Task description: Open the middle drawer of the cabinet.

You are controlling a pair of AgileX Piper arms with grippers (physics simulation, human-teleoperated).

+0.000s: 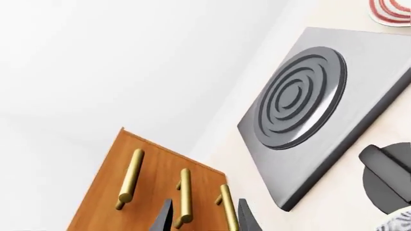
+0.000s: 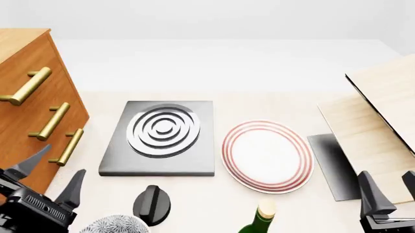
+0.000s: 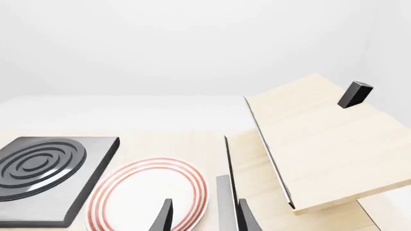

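Note:
The orange-brown cabinet stands at the table's left edge, with three brass bar handles on its front. The middle drawer's handle is the centre one, and its front lies flush with the other two. My left gripper is open and empty, just in front of and below the lowest handle, touching nothing. In the left wrist view the cabinet fills the lower part, and the middle handle lies just ahead of the open left gripper. My right gripper is open and empty at the front right.
A grey hob slab with a ringed burner lies beside the cabinet. A red-ringed plate sits mid-table. A black knob, a green bottle and a speckled grey object stand near the front edge. Pale wood boards rise at the right.

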